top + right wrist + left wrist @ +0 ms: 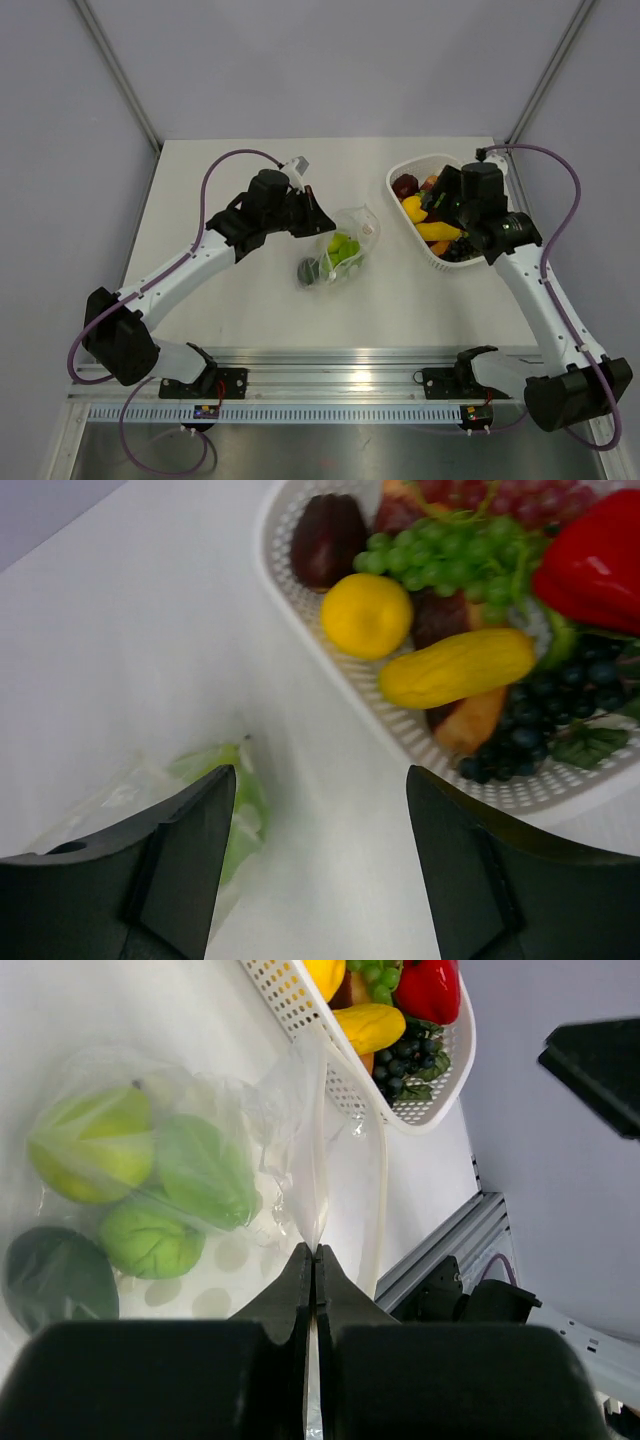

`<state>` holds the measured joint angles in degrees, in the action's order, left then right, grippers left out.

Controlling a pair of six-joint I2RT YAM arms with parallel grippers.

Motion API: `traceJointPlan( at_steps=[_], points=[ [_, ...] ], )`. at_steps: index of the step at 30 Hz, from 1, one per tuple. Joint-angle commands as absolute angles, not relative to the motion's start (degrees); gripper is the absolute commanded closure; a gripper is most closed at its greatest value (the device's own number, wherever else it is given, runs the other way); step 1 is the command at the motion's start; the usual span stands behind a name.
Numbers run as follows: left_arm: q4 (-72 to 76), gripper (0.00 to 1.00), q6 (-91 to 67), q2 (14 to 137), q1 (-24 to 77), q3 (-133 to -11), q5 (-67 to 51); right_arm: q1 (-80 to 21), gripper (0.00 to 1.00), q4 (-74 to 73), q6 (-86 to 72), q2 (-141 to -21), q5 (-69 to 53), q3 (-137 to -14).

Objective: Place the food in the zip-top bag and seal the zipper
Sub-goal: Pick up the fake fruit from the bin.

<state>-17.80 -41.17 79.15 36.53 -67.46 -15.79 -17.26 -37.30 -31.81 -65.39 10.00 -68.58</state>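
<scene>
At table centre, left end effector (315, 1252) pinched shut on the zip-top bag (290, 1100).
Its fingers clamp the bag's clear upper edge; green food (205, 1170) sits inside, resting on the table (250, 310). Right end effector (318, 780) gapes wide, gripping nothing, at the rim of the white basket (392, 178), where the remaining food (455, 668) lies.
</scene>
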Motion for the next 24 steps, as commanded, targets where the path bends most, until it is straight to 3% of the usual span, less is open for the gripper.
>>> traceJointPlan(
  at_steps=[1,11,15,24],
  points=[
    [-18.19,1.0,-42.1,77.08,37.09,-69.26,-11.79,-8.99,0.23,-37.53,-28.56,-67.84,10.99,-65.66],
    [-18.02,1.0,-40.17,75.59,37.35,-67.85,-13.53,-2.91,0.2,-36.12,-26.9,-74.95,18.09,-66.0],
    [-17.84,1.0,-39.03,75.32,37.35,-67.41,-13.97,-1.67,0.11,-36.47,-24.35,-78.83,21.35,-68.63],
    [-17.58,1.0,-38.14,76.55,37.35,-67.76,-16.43,-1.67,0.12,-33.4,-27.5,-84.63,13.63,-69.0]
  ],
)
